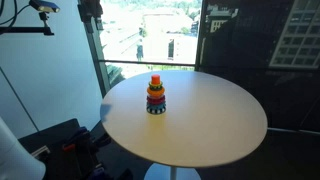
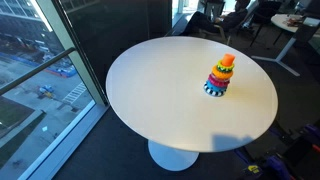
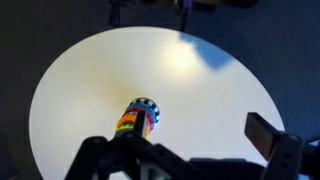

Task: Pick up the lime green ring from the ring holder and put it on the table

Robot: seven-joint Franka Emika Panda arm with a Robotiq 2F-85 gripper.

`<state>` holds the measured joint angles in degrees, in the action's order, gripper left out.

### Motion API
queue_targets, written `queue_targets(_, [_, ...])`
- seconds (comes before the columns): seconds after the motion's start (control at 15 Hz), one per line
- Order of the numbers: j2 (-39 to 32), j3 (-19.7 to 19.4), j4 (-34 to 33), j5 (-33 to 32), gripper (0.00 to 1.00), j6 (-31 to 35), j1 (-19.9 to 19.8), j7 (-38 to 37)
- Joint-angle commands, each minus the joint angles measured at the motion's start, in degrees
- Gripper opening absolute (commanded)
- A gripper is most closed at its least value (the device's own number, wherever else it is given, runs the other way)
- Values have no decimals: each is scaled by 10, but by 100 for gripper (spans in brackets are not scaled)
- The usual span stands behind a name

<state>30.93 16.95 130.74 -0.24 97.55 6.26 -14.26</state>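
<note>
The jaws stand spread apart and empty at the lower edge of the wrist view, high over the round bench. The ring holder stands upright on the bench, beyond the jaw tips and well apart from them. The lime green ring sits on the holder's peg, stacked among the other rings below the orange top.
</note>
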Motion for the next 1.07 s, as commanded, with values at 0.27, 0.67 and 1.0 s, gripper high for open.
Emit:
queue_targets(0.27, [-2, -9, -2, -5, 100, -2, 11, -5])
queue_targets(0.67, [-8, -11, -7, -3, 100, 4, 8, -8])
queue_targets(1.0, [-35, -29, -31, 0, 100, 24, -2, -9])
